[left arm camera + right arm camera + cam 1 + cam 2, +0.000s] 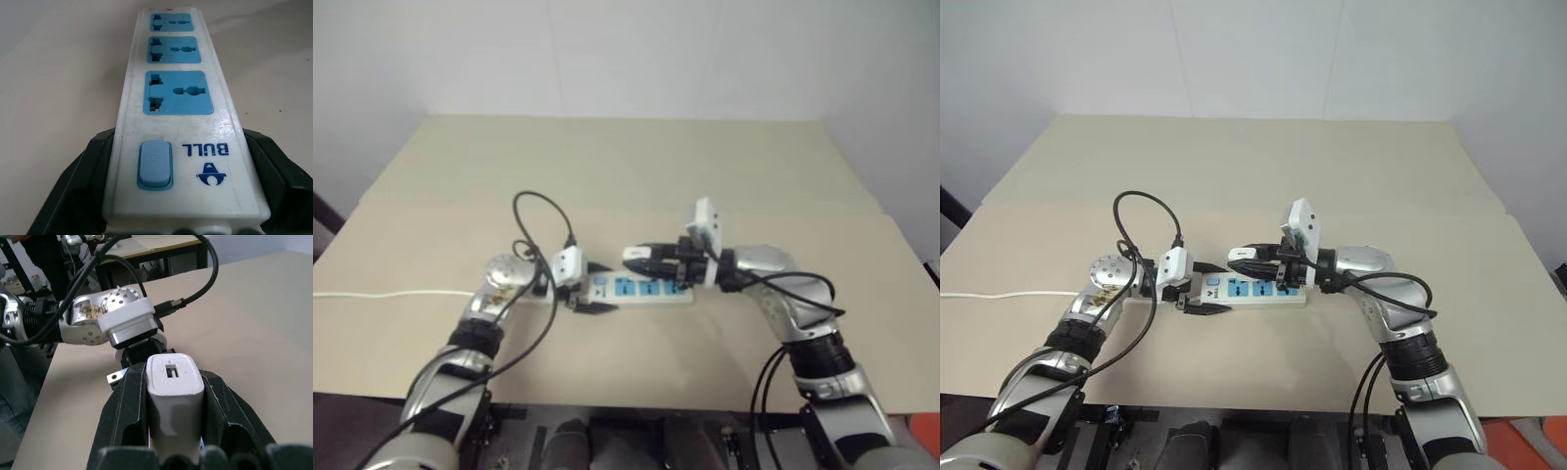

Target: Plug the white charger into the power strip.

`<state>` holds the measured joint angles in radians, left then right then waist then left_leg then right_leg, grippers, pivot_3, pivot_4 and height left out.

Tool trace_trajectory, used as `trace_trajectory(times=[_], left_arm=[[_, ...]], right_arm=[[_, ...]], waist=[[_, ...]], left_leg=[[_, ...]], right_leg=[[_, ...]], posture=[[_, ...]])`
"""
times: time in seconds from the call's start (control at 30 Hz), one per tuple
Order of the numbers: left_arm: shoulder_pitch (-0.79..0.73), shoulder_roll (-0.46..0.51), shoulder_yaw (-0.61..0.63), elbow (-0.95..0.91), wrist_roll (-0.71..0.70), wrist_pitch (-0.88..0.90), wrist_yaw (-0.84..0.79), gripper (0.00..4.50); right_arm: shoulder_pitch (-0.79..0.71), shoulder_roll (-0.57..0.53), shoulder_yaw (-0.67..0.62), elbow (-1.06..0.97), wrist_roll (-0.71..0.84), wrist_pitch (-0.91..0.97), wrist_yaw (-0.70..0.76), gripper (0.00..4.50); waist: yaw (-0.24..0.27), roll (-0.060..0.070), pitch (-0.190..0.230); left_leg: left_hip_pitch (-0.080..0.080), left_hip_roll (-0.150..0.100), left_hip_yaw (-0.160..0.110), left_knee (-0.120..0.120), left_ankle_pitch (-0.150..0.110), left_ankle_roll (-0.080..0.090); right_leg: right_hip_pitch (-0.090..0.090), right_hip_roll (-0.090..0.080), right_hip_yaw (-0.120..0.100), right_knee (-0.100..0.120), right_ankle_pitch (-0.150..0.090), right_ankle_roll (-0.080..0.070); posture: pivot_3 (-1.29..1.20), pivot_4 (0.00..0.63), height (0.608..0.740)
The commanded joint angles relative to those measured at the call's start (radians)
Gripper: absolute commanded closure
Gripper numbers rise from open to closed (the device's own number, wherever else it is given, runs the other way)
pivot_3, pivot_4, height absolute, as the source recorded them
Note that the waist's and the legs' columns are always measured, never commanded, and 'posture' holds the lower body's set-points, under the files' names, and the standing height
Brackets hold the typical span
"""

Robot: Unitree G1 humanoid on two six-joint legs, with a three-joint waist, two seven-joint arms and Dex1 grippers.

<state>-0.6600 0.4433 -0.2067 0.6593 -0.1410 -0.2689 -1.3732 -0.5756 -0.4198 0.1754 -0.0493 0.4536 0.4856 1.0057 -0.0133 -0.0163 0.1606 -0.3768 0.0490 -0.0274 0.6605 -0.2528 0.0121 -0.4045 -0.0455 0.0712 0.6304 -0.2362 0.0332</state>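
Note:
The power strip (646,290) lies flat on the beige table, a white bar with three blue sockets (178,93) and a blue switch (155,164). My left gripper (1203,288) is shut on the strip's switch end, one black finger (80,188) on each long side. The white charger (173,396) sits between the black fingers (124,406) of my right gripper (1249,258), which is shut on it. The charger (637,254) hovers just above the strip's sockets.
The strip's thin white cord (391,293) runs left across the table to its edge. A black cable (543,211) loops above my left wrist. The tabletop (636,166) stretches wide behind the strip. Another table on black legs (161,247) stands beyond the table's edge.

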Motion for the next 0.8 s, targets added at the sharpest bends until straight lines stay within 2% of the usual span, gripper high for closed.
trace_trajectory(times=[0.03,0.8], left_arm=[[-0.013,-0.012,0.005,-0.012,-0.028,0.034,-0.044,1.20],[-0.010,-0.010,0.004,0.012,-0.002,0.024,-0.056,1.20]], right_arm=[[-0.006,0.007,-0.011,0.007,-0.008,-0.048,0.014,3.31],[0.005,0.139,-0.001,0.089,-0.049,-0.130,-0.013,3.31]], waist=[[0.001,0.000,0.000],[-0.001,0.000,0.000]], left_leg=[[0.000,0.000,0.000,0.000,0.000,0.000],[0.000,0.000,0.000,0.000,0.000,0.000]], right_leg=[[0.000,0.000,0.000,0.000,0.000,0.000],[0.000,0.000,0.000,0.000,0.000,0.000]], posture=[[0.00,0.150,0.740],[0.00,0.150,0.740]])
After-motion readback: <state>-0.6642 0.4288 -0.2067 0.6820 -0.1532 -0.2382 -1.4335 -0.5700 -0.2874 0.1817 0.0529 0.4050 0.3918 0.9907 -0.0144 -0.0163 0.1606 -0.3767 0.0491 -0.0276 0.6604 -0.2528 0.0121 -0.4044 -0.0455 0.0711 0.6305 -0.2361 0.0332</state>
